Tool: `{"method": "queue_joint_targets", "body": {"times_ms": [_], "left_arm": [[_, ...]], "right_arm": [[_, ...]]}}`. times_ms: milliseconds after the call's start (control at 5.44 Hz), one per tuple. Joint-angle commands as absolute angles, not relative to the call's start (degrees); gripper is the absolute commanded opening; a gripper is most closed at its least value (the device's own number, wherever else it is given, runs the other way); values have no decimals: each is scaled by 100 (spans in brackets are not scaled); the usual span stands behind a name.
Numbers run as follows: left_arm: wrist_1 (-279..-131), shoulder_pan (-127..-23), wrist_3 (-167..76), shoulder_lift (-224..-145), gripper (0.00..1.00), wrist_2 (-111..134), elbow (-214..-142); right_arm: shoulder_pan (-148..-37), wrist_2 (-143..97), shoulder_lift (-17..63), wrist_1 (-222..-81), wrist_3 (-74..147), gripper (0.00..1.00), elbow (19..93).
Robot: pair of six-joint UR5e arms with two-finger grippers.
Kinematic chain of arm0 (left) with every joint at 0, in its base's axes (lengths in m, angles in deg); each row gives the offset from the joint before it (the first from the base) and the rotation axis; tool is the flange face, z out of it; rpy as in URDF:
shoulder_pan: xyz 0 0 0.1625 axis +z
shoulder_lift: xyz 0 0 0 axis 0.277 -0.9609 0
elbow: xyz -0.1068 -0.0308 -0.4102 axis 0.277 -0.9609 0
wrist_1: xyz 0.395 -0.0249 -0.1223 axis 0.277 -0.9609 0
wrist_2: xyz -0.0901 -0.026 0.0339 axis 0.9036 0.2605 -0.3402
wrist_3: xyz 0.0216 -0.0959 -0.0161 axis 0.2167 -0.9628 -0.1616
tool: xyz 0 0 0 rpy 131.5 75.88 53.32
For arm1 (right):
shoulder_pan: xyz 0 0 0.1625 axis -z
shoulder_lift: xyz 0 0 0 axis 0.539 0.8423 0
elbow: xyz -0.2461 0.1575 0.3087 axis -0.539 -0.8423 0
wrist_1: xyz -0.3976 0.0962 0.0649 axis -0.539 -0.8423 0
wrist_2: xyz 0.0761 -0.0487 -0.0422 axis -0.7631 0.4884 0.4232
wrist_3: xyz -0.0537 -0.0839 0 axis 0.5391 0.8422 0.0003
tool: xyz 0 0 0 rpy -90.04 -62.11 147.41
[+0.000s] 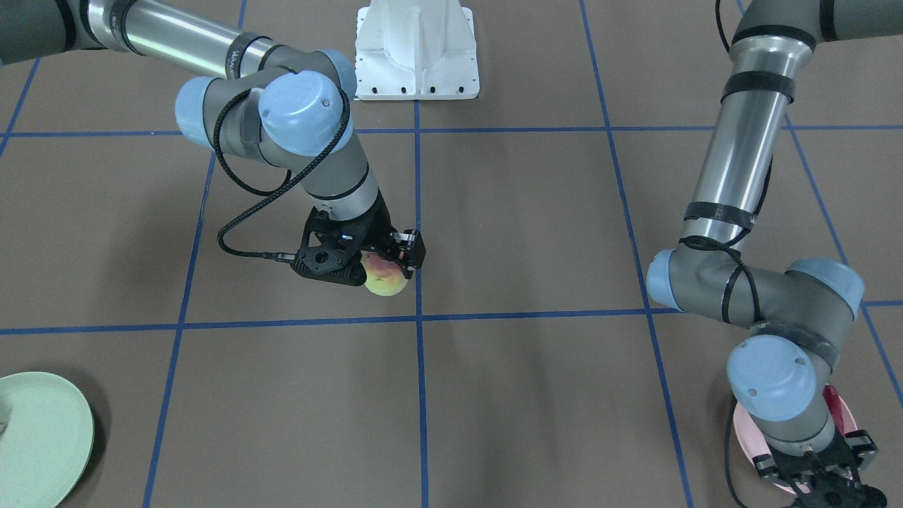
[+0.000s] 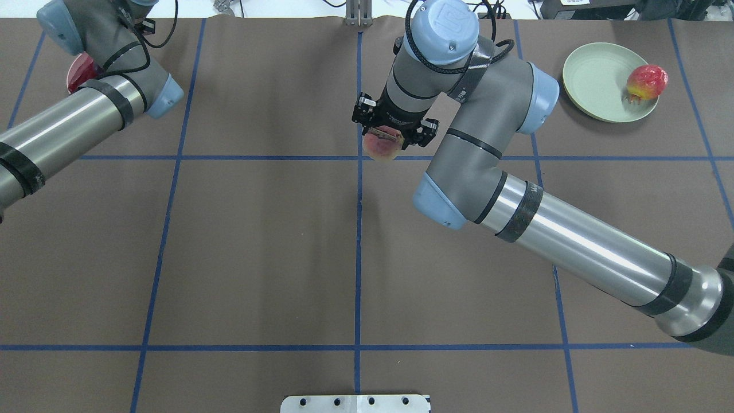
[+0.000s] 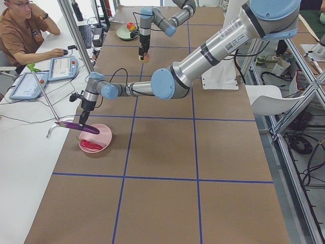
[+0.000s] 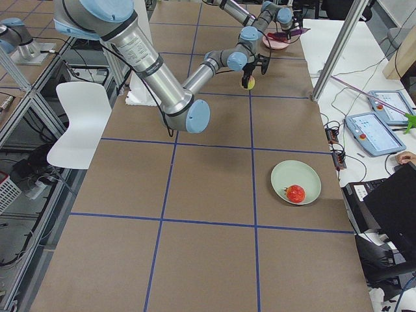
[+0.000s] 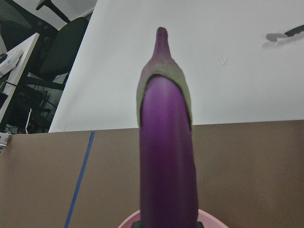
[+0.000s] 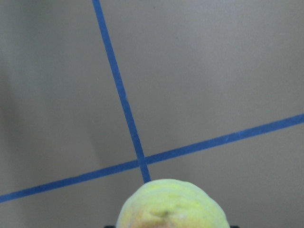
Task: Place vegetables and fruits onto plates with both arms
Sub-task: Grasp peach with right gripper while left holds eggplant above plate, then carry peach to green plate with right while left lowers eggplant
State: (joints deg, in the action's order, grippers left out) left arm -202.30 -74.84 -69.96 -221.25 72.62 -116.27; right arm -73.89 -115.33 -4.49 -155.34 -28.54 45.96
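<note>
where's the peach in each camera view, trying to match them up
Front-facing: peach centre-left, just left of the middle tape line.
Overhead: peach top centre, just right of that line.
Exterior left: peach far off, top centre.
Exterior right: peach far off, top centre.
Left wrist: not in view.
Right wrist: peach at bottom edge.
Shared landmark, front, overhead and exterior views: green plate.

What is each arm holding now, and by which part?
The right end effector holds the peach by its sides. The left end effector holds the eggplant near its middle, above the pink plate.
</note>
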Motion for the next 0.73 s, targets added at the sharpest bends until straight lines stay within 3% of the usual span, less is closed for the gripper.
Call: {"method": "queue_joint_targets", "body": {"times_ms": [0, 184, 367, 551], "left_arm": [[-20237, -7453, -6260, -21951, 0, 7002, -11678], [-20219, -7453, -6030, -21959, 63, 6991, -11687], [-20115, -7505, -5828, -21959, 100, 7008, -12122], [-19896, -7549, -5573, -21950, 100, 7008, -12362]], "right_arm": [[-7497, -11538, -483, -15526, -2845, 0, 4592], [-7585, -11538, -483, -15535, -2837, 0, 4592], [-7690, -11521, -465, -15552, -2819, 0, 4592], [-7848, -11503, -430, -15587, -2558, 0, 4575]]}}
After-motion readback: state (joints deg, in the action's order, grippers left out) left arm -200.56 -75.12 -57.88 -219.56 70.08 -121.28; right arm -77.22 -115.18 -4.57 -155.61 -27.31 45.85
